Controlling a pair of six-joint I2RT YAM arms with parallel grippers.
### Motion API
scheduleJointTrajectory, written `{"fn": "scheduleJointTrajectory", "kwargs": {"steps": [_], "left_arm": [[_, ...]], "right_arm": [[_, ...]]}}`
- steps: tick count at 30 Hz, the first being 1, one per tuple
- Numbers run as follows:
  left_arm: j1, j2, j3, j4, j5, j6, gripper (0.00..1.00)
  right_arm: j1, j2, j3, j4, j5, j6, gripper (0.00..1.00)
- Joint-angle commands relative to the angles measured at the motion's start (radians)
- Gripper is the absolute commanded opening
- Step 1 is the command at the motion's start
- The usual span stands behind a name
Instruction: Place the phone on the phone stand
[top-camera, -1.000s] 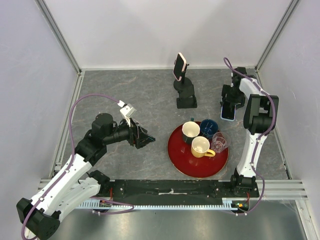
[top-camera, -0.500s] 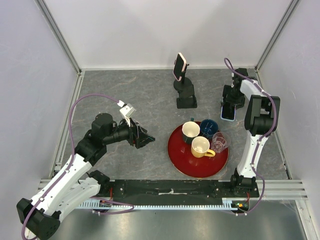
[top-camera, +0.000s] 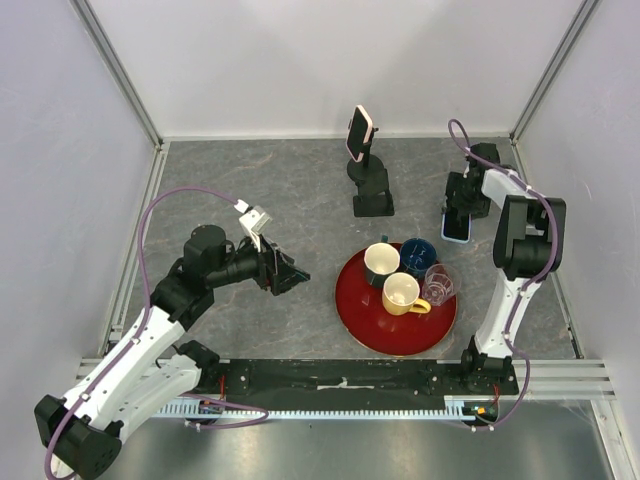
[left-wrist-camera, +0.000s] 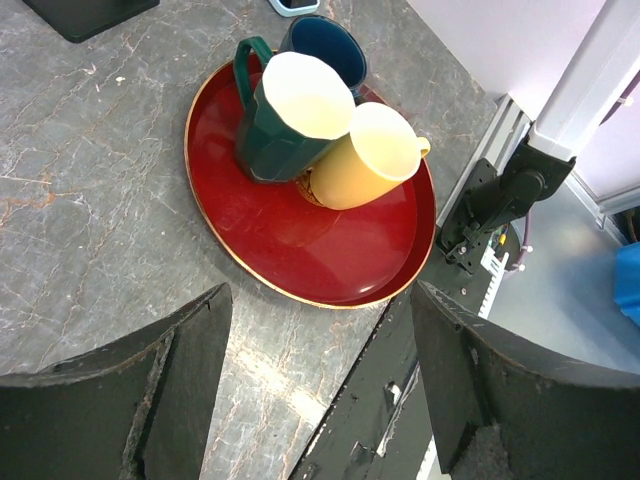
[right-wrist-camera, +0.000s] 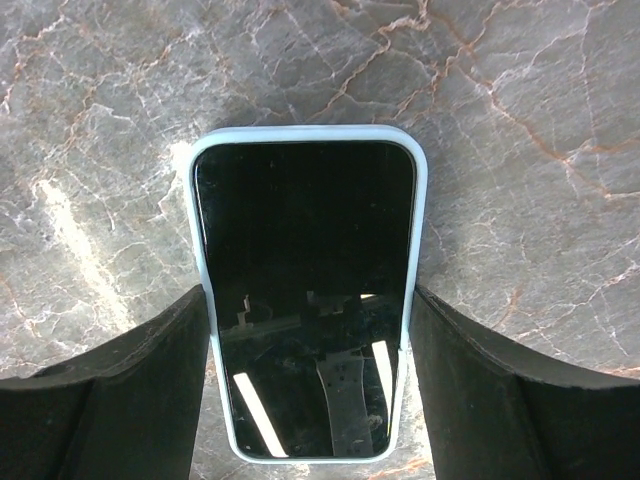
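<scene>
Nearest us, a black rail (top-camera: 340, 378) carries both arm bases along the edge of a grey, veined, stone-look tabletop (top-camera: 250, 190). Just beyond it on the left, the left gripper (top-camera: 288, 272) hangs over bare table, its jaws spread wide with nothing between them. To its right we see a round red tray (top-camera: 365, 320) bearing a dark green mug (top-camera: 381, 262), a yellow mug (top-camera: 402, 293), a dark blue cup (top-camera: 418, 255) and a clear glass (top-camera: 440, 283).

Farther right, the light-blue-cased phone (right-wrist-camera: 305, 250) lies flat on the table, screen up. The right gripper (right-wrist-camera: 305, 310) clasps its long sides, with no gap showing. Beyond the tray stands the black phone stand (top-camera: 371, 190), already holding a pink-cased phone (top-camera: 359, 132). White panels (top-camera: 330, 60) and aluminium posts (top-camera: 120, 75) wall the table in.

From above, the right gripper hides the far end of the light-blue-cased phone. In the left wrist view the dark green mug half hides the dark blue cup, and the frame cuts off the phone stand.
</scene>
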Motion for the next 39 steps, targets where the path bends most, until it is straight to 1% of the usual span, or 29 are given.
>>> {"fn": "scheduleJointTrajectory", "kwargs": {"steps": [1, 11, 18, 23, 26, 28, 29, 32, 34, 37, 39], "left_arm": [[0.005, -0.011, 0.001, 0.041, 0.028, 0.010, 0.78], [0.005, -0.022, -0.002, 0.041, 0.029, 0.008, 0.78], [0.007, -0.016, -0.001, 0.045, 0.038, 0.005, 0.78], [0.007, -0.016, -0.002, 0.048, 0.040, 0.005, 0.78], [0.007, -0.014, -0.002, 0.048, 0.042, 0.005, 0.78], [0.007, -0.010, -0.005, 0.053, 0.043, 0.001, 0.78], [0.007, -0.010, -0.007, 0.054, 0.048, -0.001, 0.78], [0.007, 0.000, -0.010, 0.071, 0.068, -0.014, 0.78], [0.007, 0.009, -0.012, 0.077, 0.077, -0.021, 0.78], [0.008, 0.012, -0.010, 0.079, 0.075, -0.022, 0.78], [0.013, 0.015, -0.010, 0.078, 0.075, -0.027, 0.78]], "right_arm": [[0.004, -0.065, -0.086, 0.089, -0.070, 0.043, 0.00], [-0.008, -0.223, -0.230, 0.273, -0.060, 0.126, 0.00], [-0.018, -0.332, -0.315, 0.409, -0.051, 0.129, 0.00], [-0.021, -0.390, -0.363, 0.477, -0.042, 0.126, 0.00], [-0.021, -0.456, -0.413, 0.554, -0.079, 0.118, 0.00], [-0.021, -0.497, -0.450, 0.572, -0.114, 0.113, 0.00], [-0.021, -0.540, -0.459, 0.619, -0.126, 0.107, 0.00], [-0.019, -0.628, -0.476, 0.649, -0.165, 0.100, 0.00], [-0.015, -0.663, -0.455, 0.644, -0.184, 0.084, 0.00], [0.010, -0.712, -0.394, 0.589, -0.214, 0.055, 0.00], [0.054, -0.735, -0.361, 0.536, -0.226, 0.029, 0.00]]}}
